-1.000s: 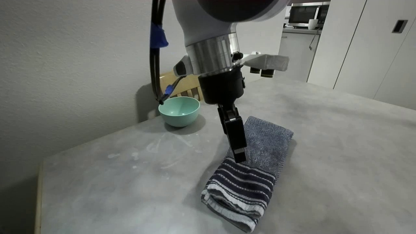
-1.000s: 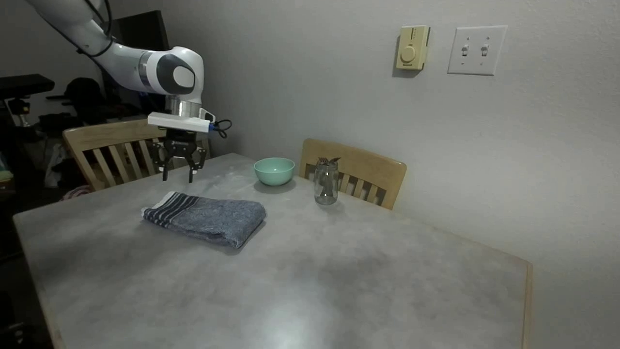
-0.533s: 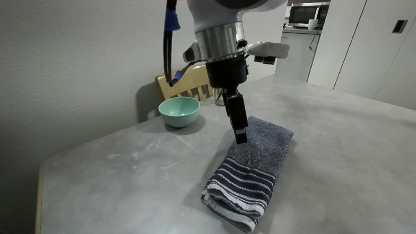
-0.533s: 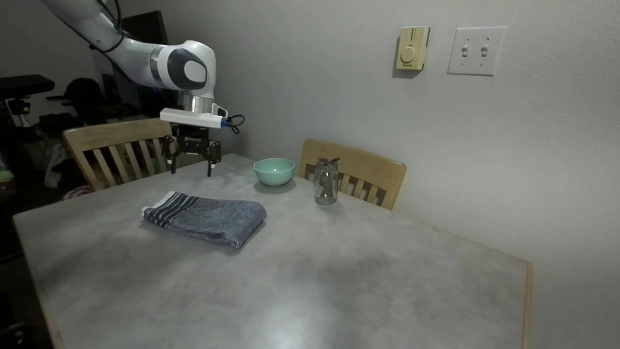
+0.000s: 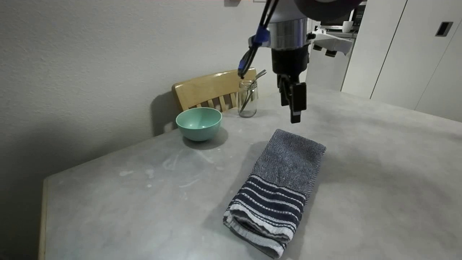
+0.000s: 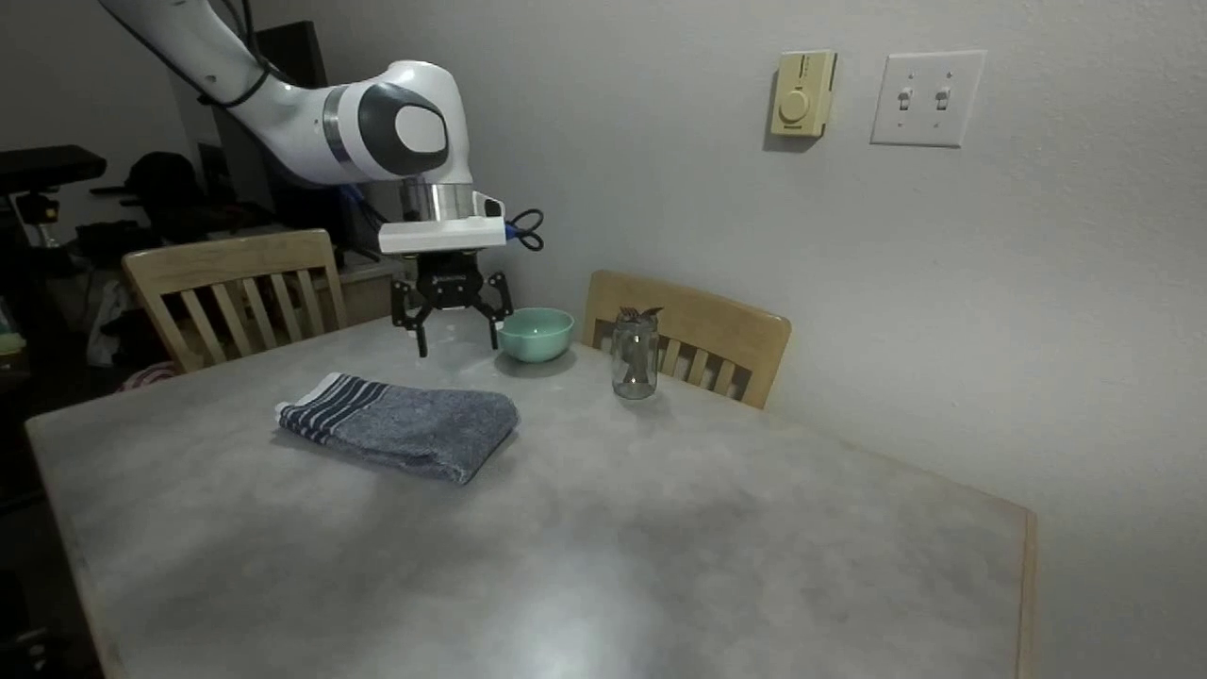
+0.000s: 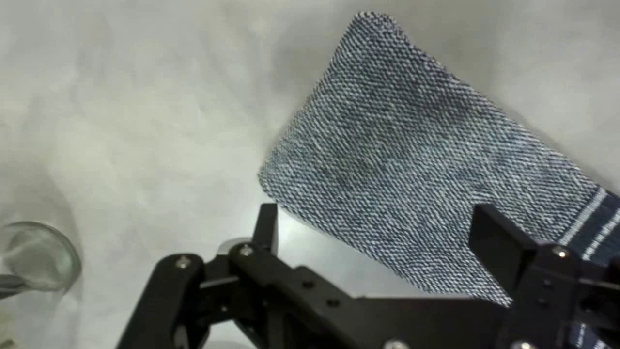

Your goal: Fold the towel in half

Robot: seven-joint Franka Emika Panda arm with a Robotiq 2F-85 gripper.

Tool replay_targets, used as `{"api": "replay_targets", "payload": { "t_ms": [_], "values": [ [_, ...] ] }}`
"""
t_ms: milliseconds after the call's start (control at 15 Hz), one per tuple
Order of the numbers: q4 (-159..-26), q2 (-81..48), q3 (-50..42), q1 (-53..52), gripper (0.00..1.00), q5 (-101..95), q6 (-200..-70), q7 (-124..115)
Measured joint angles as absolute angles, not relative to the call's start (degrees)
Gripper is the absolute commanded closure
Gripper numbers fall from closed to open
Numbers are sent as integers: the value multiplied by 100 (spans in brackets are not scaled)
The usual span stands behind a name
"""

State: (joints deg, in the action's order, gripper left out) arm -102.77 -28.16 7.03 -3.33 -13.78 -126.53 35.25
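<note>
towel (image 5: 279, 173): one, grey-blue, navy and white stripes at one end; lying on the table (image 6: 717, 528) in stacked layers, their edges showing at the striped end.
gripper (image 6: 457, 346): one, black, pointing down; hangs above the table near the towel's plain end, apart from it.
fingers (image 7: 499, 247): two, parted wide; in the wrist view one overlaps the towel, the other shows just beside its corner.
bowl (image 5: 198, 133): one, teal, upright on the table, apart from the towel.
jar (image 6: 636, 375): one, clear glass, upright near the bowl, cutlery (image 5: 260, 74) leaning inside; only partly in frame in the wrist view.
arm (image 6: 302, 132): one, white and grey, bearing the gripper, in both exterior views.
chair (image 6: 717, 325): wooden, behind the jar, by the wall (image 6: 849, 283).
second chair (image 6: 236, 259): wooden, beyond the table's far edge in an exterior view.
thermostat (image 6: 803, 92): one, yellowish, on the wall, beside a white switch plate (image 6: 929, 98).
mug (image 5: 347, 26): one, white, in the background, before a microwave (image 5: 358, 14) partly hidden by the arm.
</note>
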Motion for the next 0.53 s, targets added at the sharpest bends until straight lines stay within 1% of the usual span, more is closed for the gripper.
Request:
{"api": "replay_targets", "payload": {
  "t_ms": [533],
  "values": [
    [-10329,-2786,714,-363,0,-1380,-12697,3497]
  ]
}}
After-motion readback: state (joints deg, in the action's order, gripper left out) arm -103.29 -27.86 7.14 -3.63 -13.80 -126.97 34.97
